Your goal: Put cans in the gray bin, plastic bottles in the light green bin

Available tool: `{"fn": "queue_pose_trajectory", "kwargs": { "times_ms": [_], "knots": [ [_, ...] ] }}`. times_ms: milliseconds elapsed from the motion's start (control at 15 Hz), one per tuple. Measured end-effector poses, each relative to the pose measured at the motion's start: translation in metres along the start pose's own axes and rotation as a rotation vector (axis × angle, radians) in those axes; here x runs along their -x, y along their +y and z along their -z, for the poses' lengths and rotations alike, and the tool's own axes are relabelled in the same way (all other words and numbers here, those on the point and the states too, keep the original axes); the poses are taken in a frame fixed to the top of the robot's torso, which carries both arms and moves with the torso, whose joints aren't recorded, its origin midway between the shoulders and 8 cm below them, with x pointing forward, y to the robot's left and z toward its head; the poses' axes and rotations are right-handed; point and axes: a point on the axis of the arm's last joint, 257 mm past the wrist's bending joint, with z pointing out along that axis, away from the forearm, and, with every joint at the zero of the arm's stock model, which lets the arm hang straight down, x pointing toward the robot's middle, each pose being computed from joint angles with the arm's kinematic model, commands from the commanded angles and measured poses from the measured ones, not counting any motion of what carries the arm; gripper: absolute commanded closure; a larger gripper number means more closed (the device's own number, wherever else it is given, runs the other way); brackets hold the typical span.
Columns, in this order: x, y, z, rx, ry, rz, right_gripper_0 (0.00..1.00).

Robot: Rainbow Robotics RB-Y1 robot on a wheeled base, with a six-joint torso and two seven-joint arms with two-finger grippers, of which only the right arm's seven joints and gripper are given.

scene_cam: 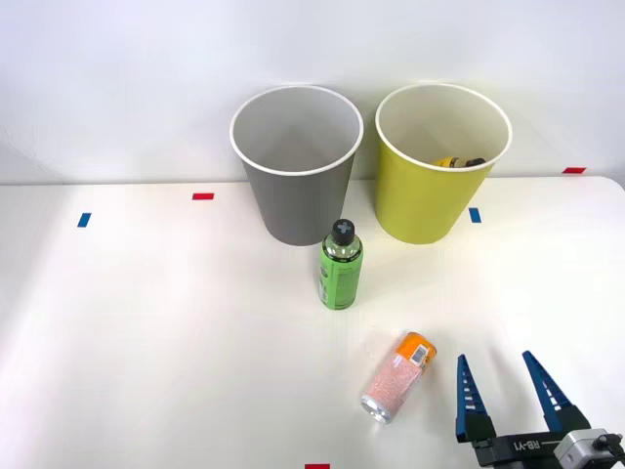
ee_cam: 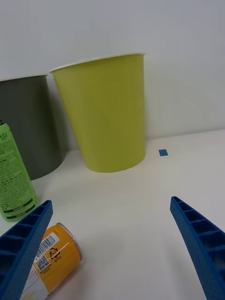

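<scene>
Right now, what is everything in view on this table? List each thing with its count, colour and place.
gray bin: one, gray with white rim, upright at the back of the table, left of the other bin.
light green bin: one, yellow-green with white rim, upright at the back right; something yellow and dark lies inside.
bottle: one, green label, black cap, upright in front of the gray bin.
can: one, pink speckled with orange band, lying on its side near the front.
tape marks: several, red and blue, scattered on the white table.
right gripper: one, blue ribbed fingers open, beside the can.
</scene>
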Motion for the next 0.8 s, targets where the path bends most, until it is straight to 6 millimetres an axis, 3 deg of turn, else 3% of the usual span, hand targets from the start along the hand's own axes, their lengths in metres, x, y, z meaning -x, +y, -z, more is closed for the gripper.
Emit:
{"fn": "queue_pose_trajectory", "kwargs": {
  "times_ms": [800],
  "knots": [
    [0.0000,0.0000,0.0000,0.000,0.000,0.000,0.14]
  ]
}}
